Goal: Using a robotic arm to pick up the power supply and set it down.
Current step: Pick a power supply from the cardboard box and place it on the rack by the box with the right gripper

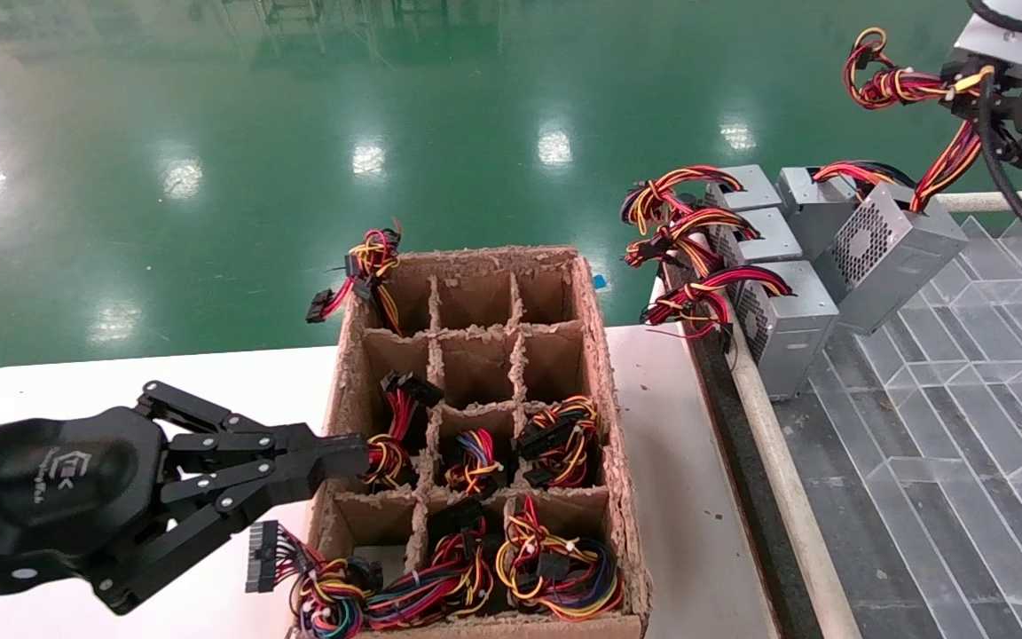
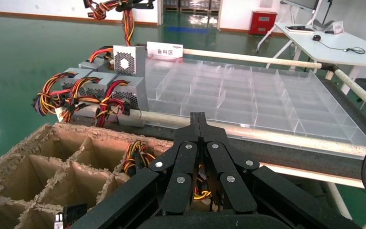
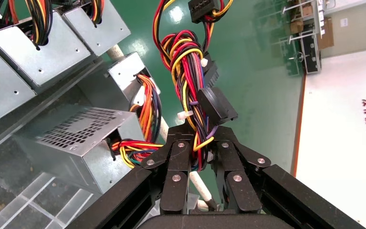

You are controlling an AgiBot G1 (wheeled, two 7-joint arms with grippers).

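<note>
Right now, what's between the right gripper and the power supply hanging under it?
Only its own wire bundle. The right gripper is shut on those wires, and the power supply hangs tilted from them above the clear tray, best seen in the head view.

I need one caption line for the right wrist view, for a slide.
Right claw shut on the wire bundle, the power supply hanging tilted below.

Bright overhead lamps glare in patches on the glossy green floor (image 1: 369, 133); frames sharp.
</note>
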